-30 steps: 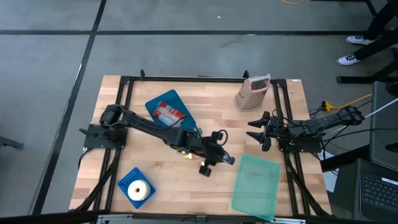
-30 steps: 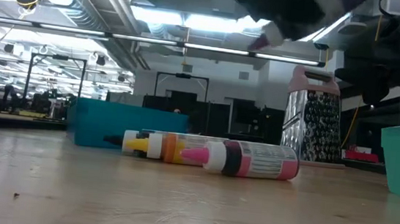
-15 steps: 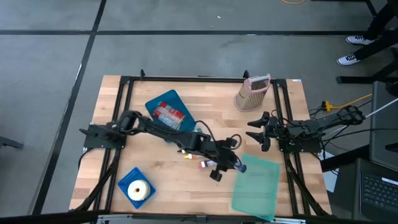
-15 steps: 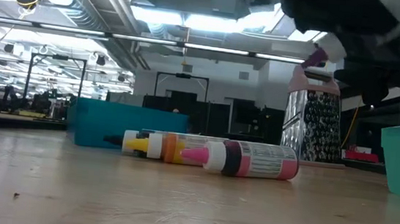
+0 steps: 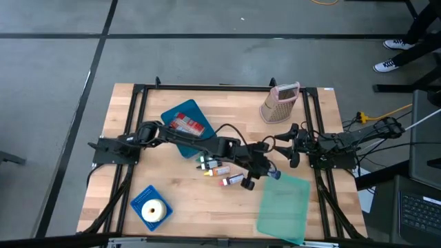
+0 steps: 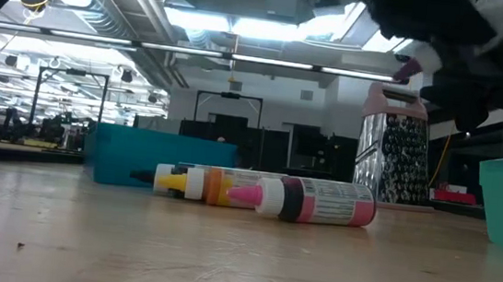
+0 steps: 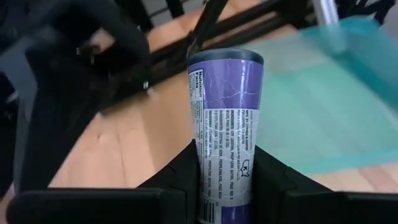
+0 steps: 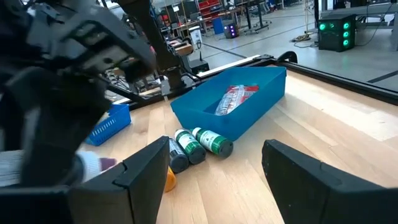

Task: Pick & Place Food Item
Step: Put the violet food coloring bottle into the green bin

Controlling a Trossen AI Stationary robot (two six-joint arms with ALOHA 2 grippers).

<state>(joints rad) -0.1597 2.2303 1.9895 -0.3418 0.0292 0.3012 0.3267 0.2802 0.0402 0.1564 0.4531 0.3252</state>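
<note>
Two arms work over the wooden worktop (image 5: 172, 200). The left gripper (image 5: 265, 170) reaches across to the near edge of the teal bin (image 5: 284, 204), its fingers (image 7: 174, 180) pinching a purple-labelled bottle (image 7: 225, 130) held clear of the worktop; its far end hangs over the bin's rim. Several more bottles (image 5: 219, 172) lie on the wood just in front of that arm, a pink-capped one (image 6: 315, 202) foremost in the low view. The right gripper (image 5: 284, 145) waits at the right side of the worktop, fingers (image 8: 146, 168) spread and holding nothing. A blue bin (image 5: 180, 110) with a packet, a box grater (image 5: 279, 103) and a small blue basket (image 5: 140, 198) holding a white roll stand apart.
</note>
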